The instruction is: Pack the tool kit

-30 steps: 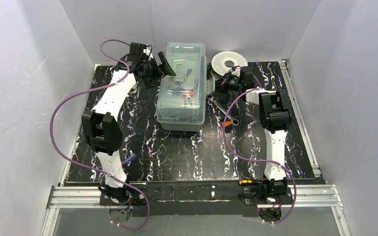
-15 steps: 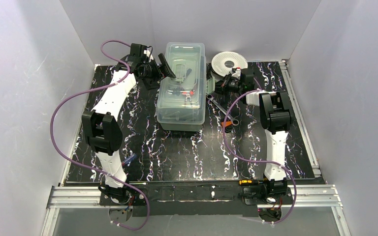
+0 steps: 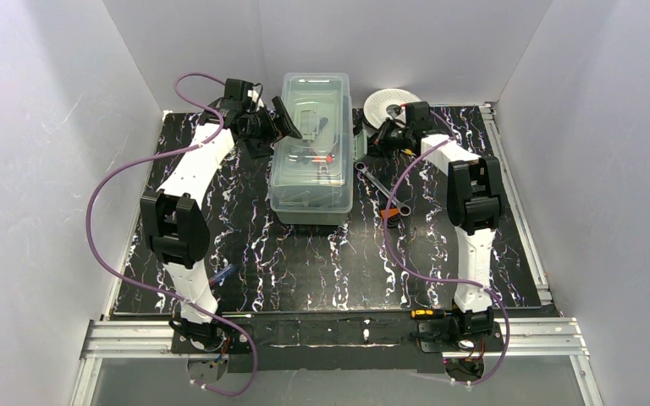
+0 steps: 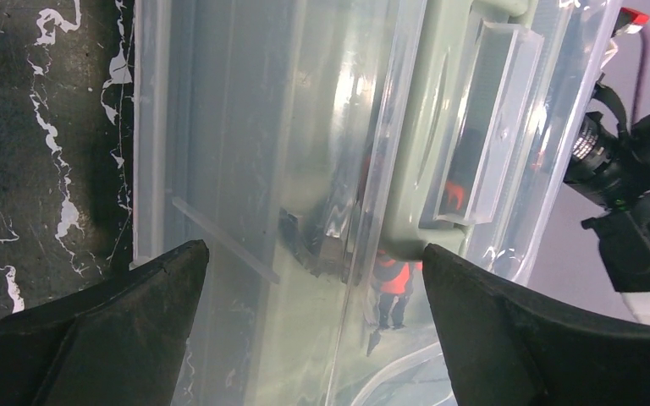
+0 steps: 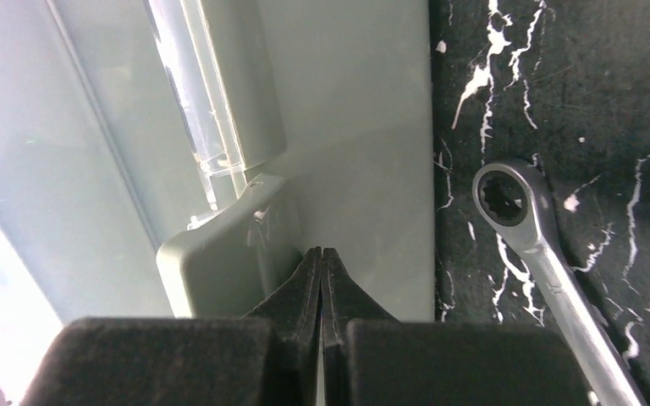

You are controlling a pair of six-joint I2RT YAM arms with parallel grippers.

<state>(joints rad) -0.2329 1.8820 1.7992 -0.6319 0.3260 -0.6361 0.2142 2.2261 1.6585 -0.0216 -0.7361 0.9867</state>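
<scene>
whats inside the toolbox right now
Through the toolbox lid, dark shapes with red-orange handles show near the middle. The cloudy plastic blurs them, so which tools they are, and anything lying beneath them, cannot be seen.

Surface (image 3: 305, 262): black marble-look sheet with white veins. It's boxed in by plain pale grey panels: back wall (image 3: 322, 42), left wall (image 3: 34, 169), right wall (image 3: 609, 169). Aluminium near rail (image 3: 127, 338) runs along the front edge, side rail (image 3: 516, 194) along the right. Light is even and diffuse.

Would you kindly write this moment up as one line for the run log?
left gripper open at toolbox left side | right gripper shut, tips at green latch | wrench on table right of toolbox
</scene>
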